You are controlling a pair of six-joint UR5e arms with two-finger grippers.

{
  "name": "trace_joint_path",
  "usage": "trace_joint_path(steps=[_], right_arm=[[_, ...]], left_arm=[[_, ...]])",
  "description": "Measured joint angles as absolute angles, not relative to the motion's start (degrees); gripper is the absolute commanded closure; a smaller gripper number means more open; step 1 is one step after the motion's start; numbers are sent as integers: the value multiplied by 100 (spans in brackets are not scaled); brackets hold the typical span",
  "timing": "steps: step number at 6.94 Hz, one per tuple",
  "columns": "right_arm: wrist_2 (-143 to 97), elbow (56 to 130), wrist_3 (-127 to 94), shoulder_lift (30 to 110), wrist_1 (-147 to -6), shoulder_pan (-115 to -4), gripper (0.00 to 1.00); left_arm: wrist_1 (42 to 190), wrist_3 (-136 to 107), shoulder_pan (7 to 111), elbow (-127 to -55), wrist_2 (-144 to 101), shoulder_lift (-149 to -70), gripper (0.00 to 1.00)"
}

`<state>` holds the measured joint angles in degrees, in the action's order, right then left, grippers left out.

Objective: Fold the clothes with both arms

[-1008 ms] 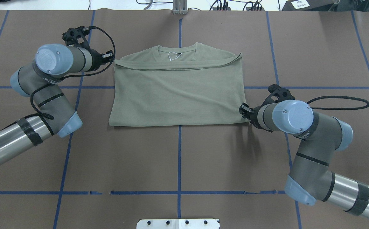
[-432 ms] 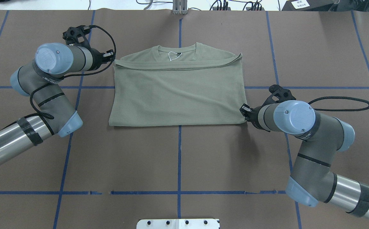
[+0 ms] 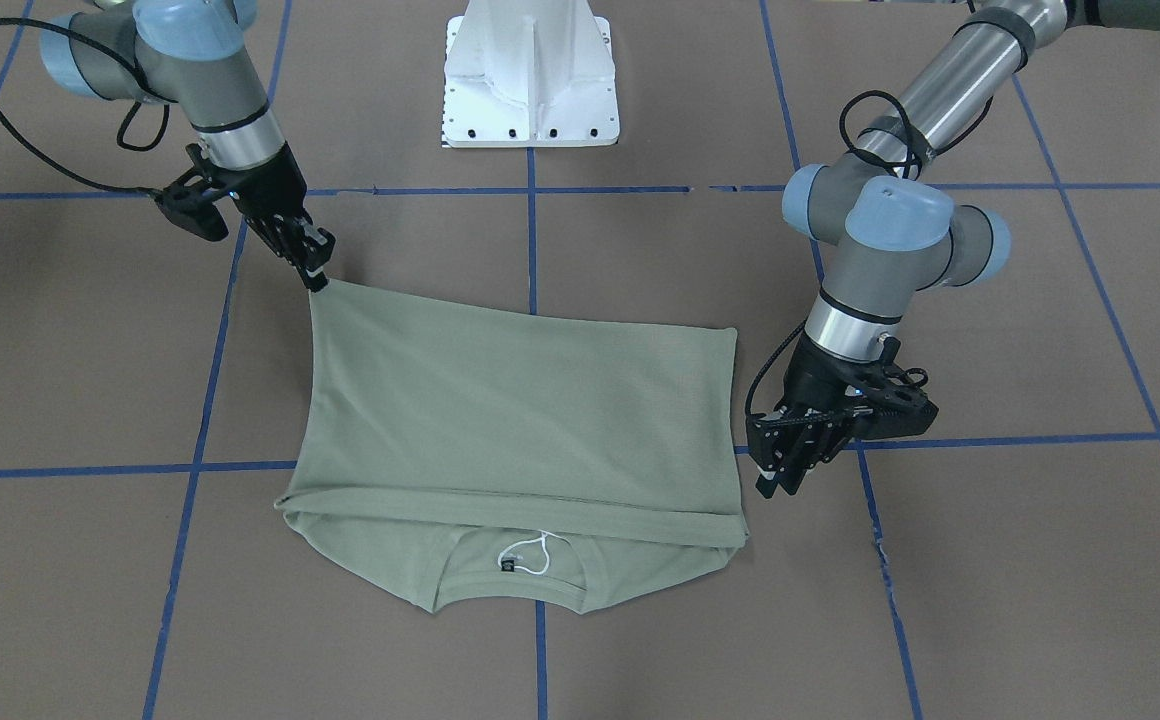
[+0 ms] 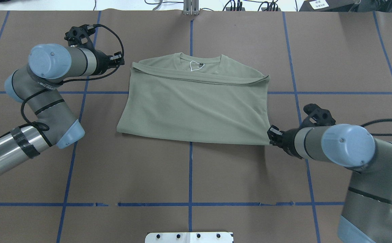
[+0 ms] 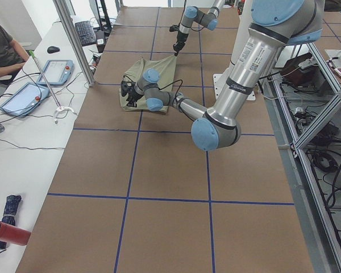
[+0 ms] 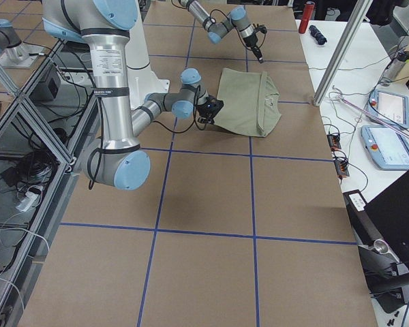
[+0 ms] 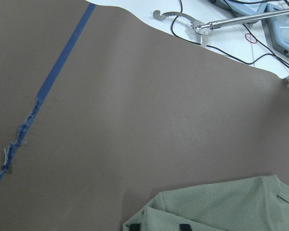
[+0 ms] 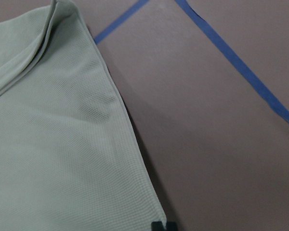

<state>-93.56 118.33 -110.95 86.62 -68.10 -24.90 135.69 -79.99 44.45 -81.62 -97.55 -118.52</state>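
Note:
The sage-green shirt (image 4: 196, 104) lies folded in half on the brown table, collar and white string (image 4: 194, 65) at the far edge. It sits slightly skewed. My right gripper (image 4: 272, 134) is shut on its near right corner, which the front view shows lifted off the table at the right gripper (image 3: 317, 275) while the rest of the shirt (image 3: 520, 400) lies flat. My left gripper (image 4: 121, 60) hangs open just left of the far left corner, apart from the cloth, as the gap at the left gripper (image 3: 770, 482) confirms. The left wrist view shows the shirt's corner (image 7: 221, 207) at the bottom edge.
Blue tape lines (image 4: 190, 168) grid the brown table cover. The white pedestal base (image 3: 530, 90) stands at the robot's side of the table. Beyond the far edge, a side table holds tablets (image 5: 54, 71) and cables, and a seated person (image 5: 0, 45) is there.
My right gripper has pulled back and to the right with the shirt's near right corner, sliding and skewing the whole shirt rightward. The far left corner has moved away from my left gripper.

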Motion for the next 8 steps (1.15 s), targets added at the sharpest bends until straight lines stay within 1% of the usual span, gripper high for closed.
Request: trace_joint_path(steps=[2,3,4,6,7,8], right_arm=[[-9362,12721,-11756,9401,-7005,-1683,100],[-9366,13086,-12052,9571,-7359,-1211,100],[-9370,13324,-12319,9629,-7704,-728,100],[-9365,13458,-12856,9652,-7952,169,100],[-9335,13468,-13068,9654,-7978,537,43],[-9282,13468,-13239,9659,-7986,853,0]], left_arm=[[13566,-8470,4436,-8825,-10450,-11505,59],[13568,-8816,4403,-9109,-10728,-11387,58],[13569,-9127,4305,-9430,-10913,-11224,57],[13570,-9520,4105,-9795,-11040,-11047,57],[13570,-9578,4057,-9838,-11052,-11024,57],[13570,-9605,4026,-9846,-11053,-11017,56]])
